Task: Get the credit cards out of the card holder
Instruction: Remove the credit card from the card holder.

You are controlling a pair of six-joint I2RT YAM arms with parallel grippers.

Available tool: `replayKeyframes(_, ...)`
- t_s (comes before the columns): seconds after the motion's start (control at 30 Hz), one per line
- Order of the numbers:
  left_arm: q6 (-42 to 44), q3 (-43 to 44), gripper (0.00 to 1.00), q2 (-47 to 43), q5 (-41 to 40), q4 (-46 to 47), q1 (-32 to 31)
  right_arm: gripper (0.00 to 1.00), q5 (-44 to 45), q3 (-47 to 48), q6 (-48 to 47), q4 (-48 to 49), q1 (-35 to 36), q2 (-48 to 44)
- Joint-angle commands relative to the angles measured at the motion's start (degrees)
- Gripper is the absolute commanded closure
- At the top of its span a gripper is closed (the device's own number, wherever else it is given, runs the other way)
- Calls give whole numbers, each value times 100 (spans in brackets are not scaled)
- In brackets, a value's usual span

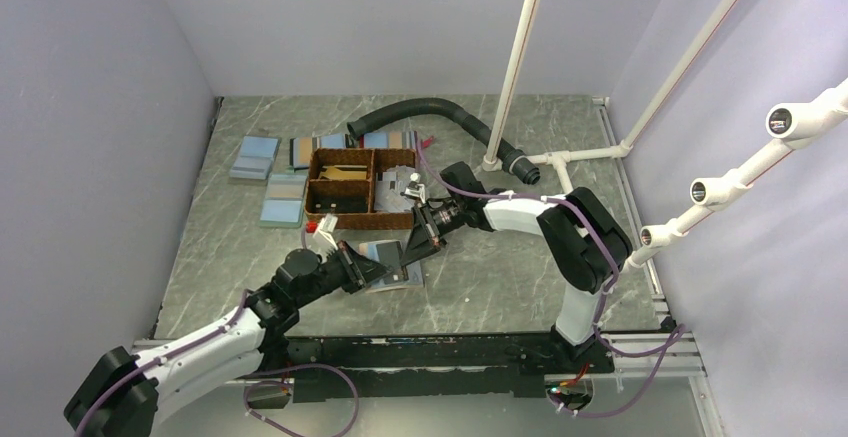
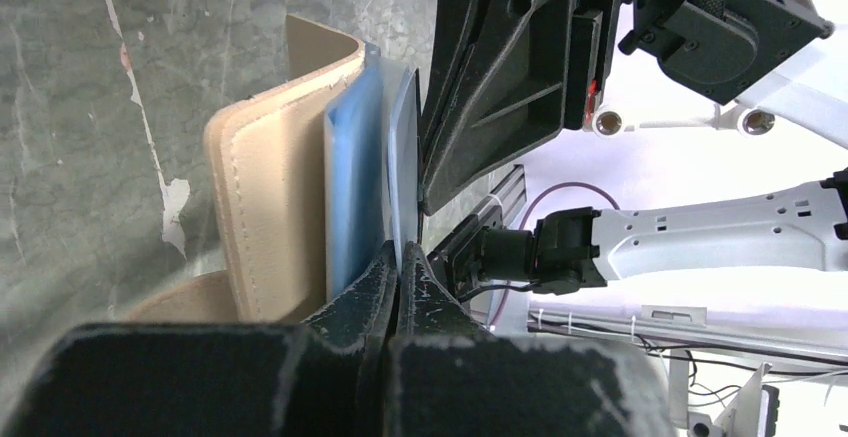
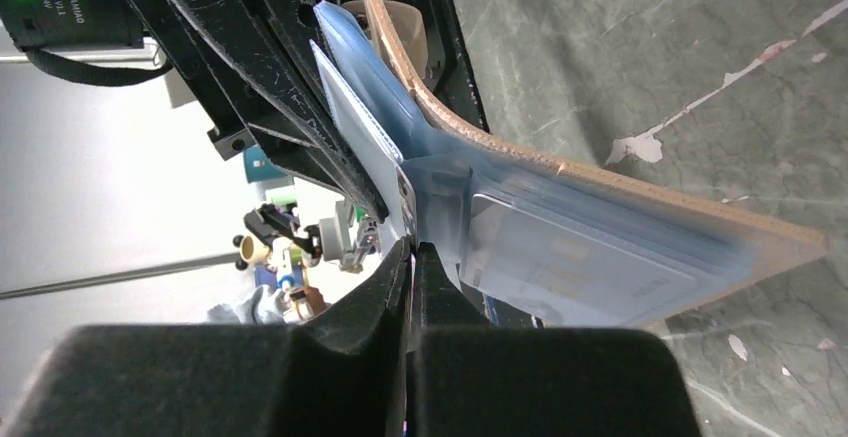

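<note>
The card holder (image 1: pixel 393 262) is held open between both grippers, just in front of the basket. In the left wrist view its tan leather outer face (image 2: pixel 262 187) curves round a light blue inner face (image 2: pixel 352 177). A thin pale credit card (image 2: pixel 404 147) stands out of it, and my left gripper (image 2: pixel 398 255) is shut on the card's edge. In the right wrist view my right gripper (image 3: pixel 412 249) is shut on the clear pocket edge at the card holder's fold (image 3: pixel 440 202). More cards (image 3: pixel 570 257) lie in that pocket against the tan rim (image 3: pixel 640 189). The pale card (image 3: pixel 350 107) runs up to the left fingers (image 3: pixel 250 57).
A brown woven three-compartment basket (image 1: pixel 360 189) stands just behind the grippers. Plain light blue flat rectangles (image 1: pixel 255 157) lie to its left. A black hose (image 1: pixel 430 112) curves along the back. White pipes (image 1: pixel 515 67) rise at the back right.
</note>
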Motion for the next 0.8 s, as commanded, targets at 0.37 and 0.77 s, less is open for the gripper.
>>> replayKeyframes(0.37,-434,-106,76,-831,-430,-655,7,100,-291,-96,-203,259,-130,-222)
replayKeyframes(0.77,-609,-507,100,-1125,-446,-649,10,100,-62,-132,-733,-180,-179,-68)
